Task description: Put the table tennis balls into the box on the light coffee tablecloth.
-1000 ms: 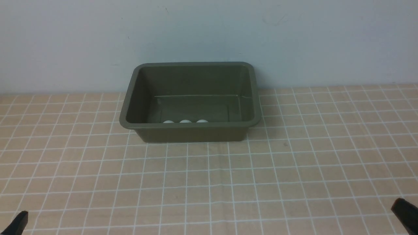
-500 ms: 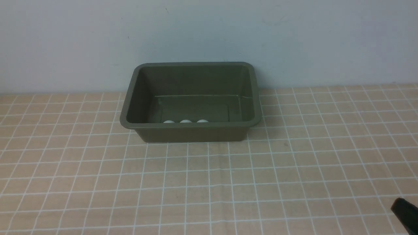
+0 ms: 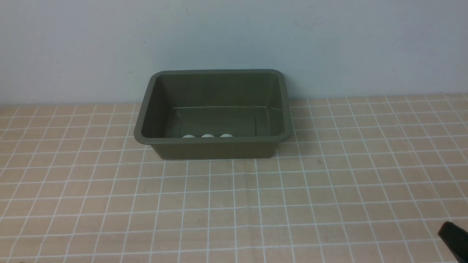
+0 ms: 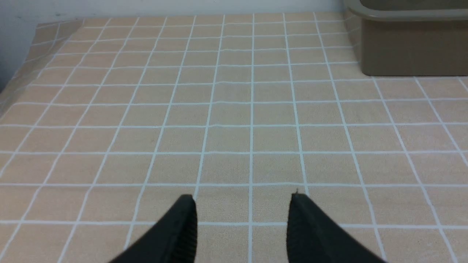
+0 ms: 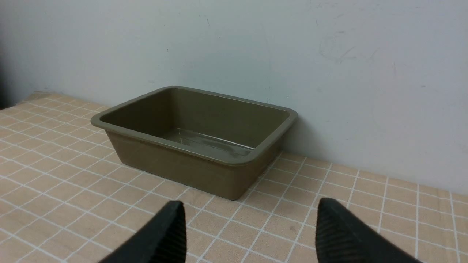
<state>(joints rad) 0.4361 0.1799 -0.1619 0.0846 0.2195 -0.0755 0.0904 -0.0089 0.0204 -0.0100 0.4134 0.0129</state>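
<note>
partly hidden, three table tennis balls (image 3: 207, 136) behind the box (image 3: 215, 149) front wall

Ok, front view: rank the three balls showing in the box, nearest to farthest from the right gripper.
1. Right ball, toward the right gripper's side of the box.
2. Middle ball, centre of the row.
3. Left ball, far end of the row.

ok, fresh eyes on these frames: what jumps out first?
The olive box dominates, sitting at the back of the checked tablecloth against the pale wall. Three white balls peek in a row above its near rim, inside the box. Both grippers sit low and near the camera with nothing between the jaws: the left gripper and the right gripper.
</note>
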